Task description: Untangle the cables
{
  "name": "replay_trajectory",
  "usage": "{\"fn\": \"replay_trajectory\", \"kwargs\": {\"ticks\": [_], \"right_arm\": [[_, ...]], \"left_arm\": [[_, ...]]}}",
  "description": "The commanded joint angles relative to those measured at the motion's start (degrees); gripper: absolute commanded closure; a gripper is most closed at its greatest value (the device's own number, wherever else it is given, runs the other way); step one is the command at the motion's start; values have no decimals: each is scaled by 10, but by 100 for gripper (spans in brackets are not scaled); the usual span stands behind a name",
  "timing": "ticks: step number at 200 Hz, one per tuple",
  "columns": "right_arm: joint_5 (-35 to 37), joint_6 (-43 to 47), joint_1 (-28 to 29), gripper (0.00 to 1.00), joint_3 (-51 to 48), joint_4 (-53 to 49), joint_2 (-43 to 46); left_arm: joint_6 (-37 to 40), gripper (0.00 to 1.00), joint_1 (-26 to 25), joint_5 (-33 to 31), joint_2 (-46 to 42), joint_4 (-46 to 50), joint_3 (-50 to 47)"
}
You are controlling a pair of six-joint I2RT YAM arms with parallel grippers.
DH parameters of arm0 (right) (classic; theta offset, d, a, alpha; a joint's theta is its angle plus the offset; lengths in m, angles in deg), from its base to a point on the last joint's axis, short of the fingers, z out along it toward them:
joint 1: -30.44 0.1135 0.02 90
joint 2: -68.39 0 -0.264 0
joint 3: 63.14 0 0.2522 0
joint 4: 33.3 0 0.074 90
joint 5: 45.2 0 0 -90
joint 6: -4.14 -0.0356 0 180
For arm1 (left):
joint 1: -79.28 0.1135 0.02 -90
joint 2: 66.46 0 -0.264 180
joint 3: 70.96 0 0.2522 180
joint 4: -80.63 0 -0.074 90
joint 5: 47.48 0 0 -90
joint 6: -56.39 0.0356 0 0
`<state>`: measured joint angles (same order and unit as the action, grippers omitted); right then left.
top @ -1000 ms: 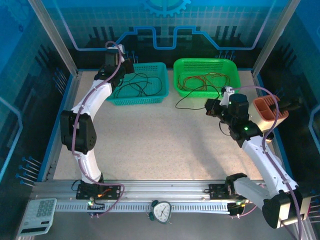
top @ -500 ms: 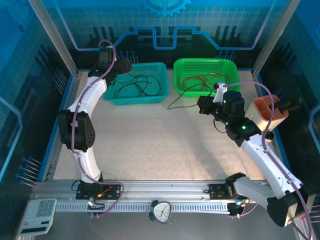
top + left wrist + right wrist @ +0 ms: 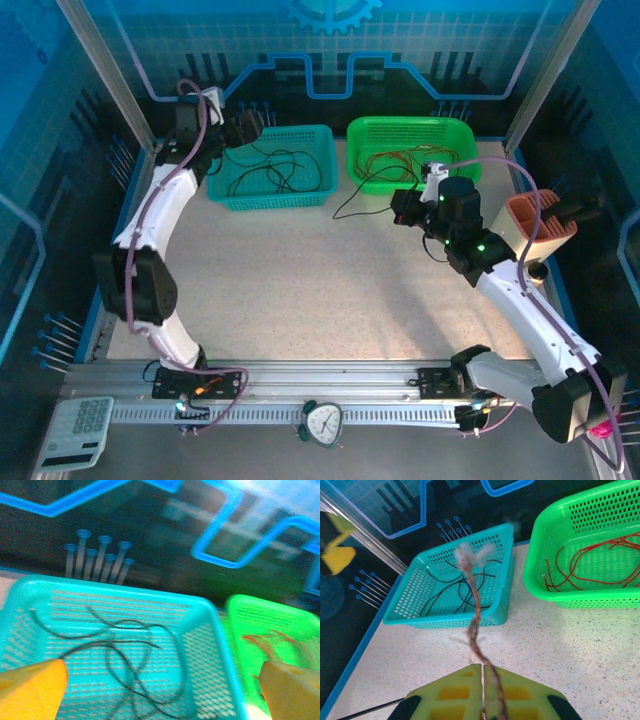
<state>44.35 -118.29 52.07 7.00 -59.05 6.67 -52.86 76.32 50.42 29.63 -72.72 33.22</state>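
Clamping a twisted strand [image 3: 472, 622], the right gripper [image 3: 482, 671] has its yellow pads pressed flat together in its wrist view. The strand, reddish and dark, rises from the seam and blurs to a fuzzy tip in front of the teal basket [image 3: 445, 621]. From above, the right gripper [image 3: 402, 210] sits over the table [image 3: 300, 290], just on the near side of the green basket [image 3: 410, 124]. A loose black cable [image 3: 345, 205] runs from it across the bare surface and curls up to that basket's front wall; whether this is the clamped strand, cannot tell. The left gripper [image 3: 243, 128] hangs at the far left corner of the teal basket [image 3: 280, 203]. Its wrist view shows the left gripper [image 3: 160, 690] released, fingers [image 3: 30, 690] far apart at the bottom corners, nothing between them. Below lies the teal basket [image 3: 125, 597] with the black cables [image 3: 125, 650] looped on its floor, also seen from above [image 3: 270, 170] and past the strand [image 3: 437, 597]. The red cables [image 3: 590, 565] lie coiled in the green basket [image 3: 580, 600]; from above [image 3: 410, 160] they read as a thin tangle, and the left wrist view smears them. Off to the right stands an orange holder [image 3: 535, 225], partly crossed by the right arm's purple lead. A calculator [image 3: 75, 435] and a clock [image 3: 322, 425] rest on the near rail.
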Motion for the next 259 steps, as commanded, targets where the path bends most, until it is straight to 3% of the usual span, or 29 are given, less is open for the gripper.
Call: {"fn": "replay_trajectory", "kwargs": {"ticks": [1, 27, 56, 75, 126, 198, 259], "right_arm": [[-1, 11, 9, 100, 27, 10, -15], [-10, 13, 12, 100, 43, 13, -39], [-23, 14, 20, 100, 62, 14, -64], [-28, 16, 34, 100, 74, 15, -76], [-30, 25, 68, 100, 97, 6, -89], [-29, 29, 84, 100, 107, 4, -104], [-31, 28, 94, 100, 111, 6, -103]], "left_arm": [[-40, 1, -21, 177, -79, -98, -61], [-31, 1, -84, 239, -143, -108, -107], [20, 1, -165, 240, -180, -95, -126], [53, 3, -191, 238, -177, -70, -116], [86, 14, -212, 293, -154, -37, -91], [76, 16, -224, 311, -159, -59, -98], [58, 47, -227, 314, -141, -79, -95]]}}
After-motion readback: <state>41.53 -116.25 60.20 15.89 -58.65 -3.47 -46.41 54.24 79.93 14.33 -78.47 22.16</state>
